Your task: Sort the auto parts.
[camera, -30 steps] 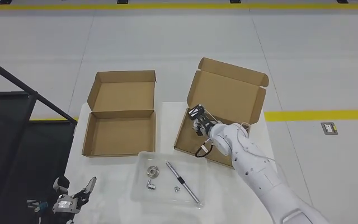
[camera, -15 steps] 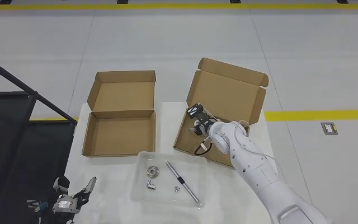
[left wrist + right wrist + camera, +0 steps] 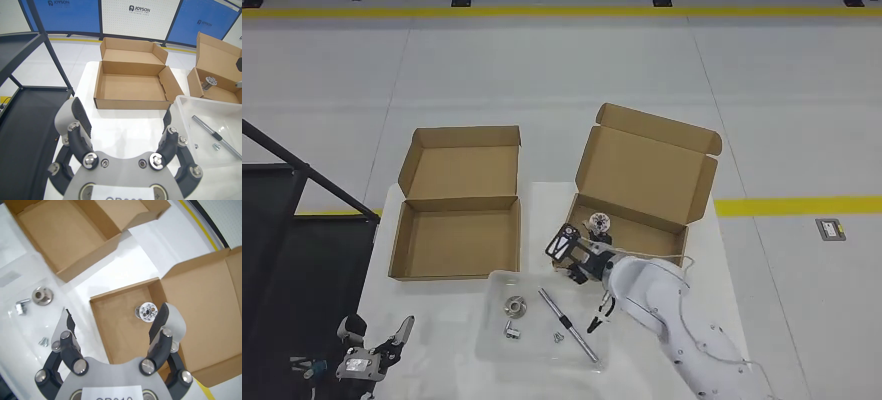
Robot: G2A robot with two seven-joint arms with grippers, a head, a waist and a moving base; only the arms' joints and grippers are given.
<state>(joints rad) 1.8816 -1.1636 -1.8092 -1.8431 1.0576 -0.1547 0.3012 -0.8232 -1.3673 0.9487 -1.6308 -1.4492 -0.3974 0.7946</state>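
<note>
A silver flanged hub (image 3: 598,224) (image 3: 146,312) lies in the right cardboard box (image 3: 642,240). My right gripper (image 3: 564,247) (image 3: 115,315) hangs open and holds nothing, over that box's near-left corner, between the box and the clear tray (image 3: 492,300). The tray holds a round flange (image 3: 513,305) (image 3: 41,295), a long rod (image 3: 567,325) (image 3: 213,132), a small bracket (image 3: 511,330) (image 3: 21,306) and a small bolt (image 3: 558,337) (image 3: 43,342). My left gripper (image 3: 376,328) (image 3: 122,111) is open and holds nothing, off the table's near-left corner. The left box (image 3: 455,240) (image 3: 132,85) has nothing in it.
Both boxes have their lids standing open at the back. A black metal rack (image 3: 282,250) (image 3: 22,106) stands close to the table's left side. White tabletop (image 3: 121,128) lies bare between the left gripper and the left box.
My right gripper has pulled back out of the right box toward the tray, and the hub now lies uncovered in that box. The left arm has not moved.
</note>
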